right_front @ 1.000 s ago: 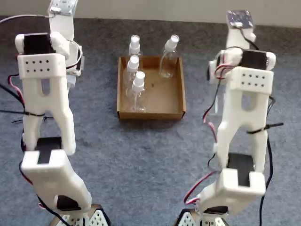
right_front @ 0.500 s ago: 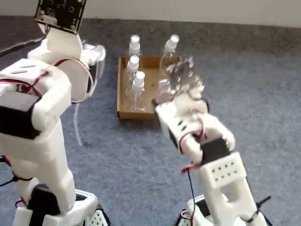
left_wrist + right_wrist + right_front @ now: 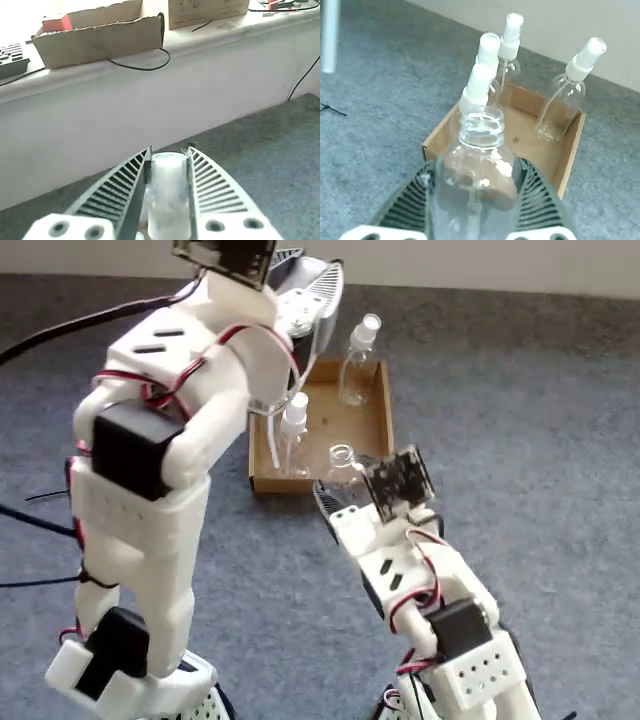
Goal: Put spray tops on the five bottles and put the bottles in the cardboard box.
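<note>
We see grey carpet for a floor, running up to a low white wall. A pale ledge caps that wall. On the ledge sits a long open carton with a red item inside, and a cardboard panel stands beside it. A black cable loops along the ledge in front of the carton. Strong light washes over the ledge top.

A white top is sitting between the left gripper's ribbed pale jaws. A clear bottle is filling the right gripper's ribbed grey jaws; beyond them, a brown box is lying on grey carpet.
</note>
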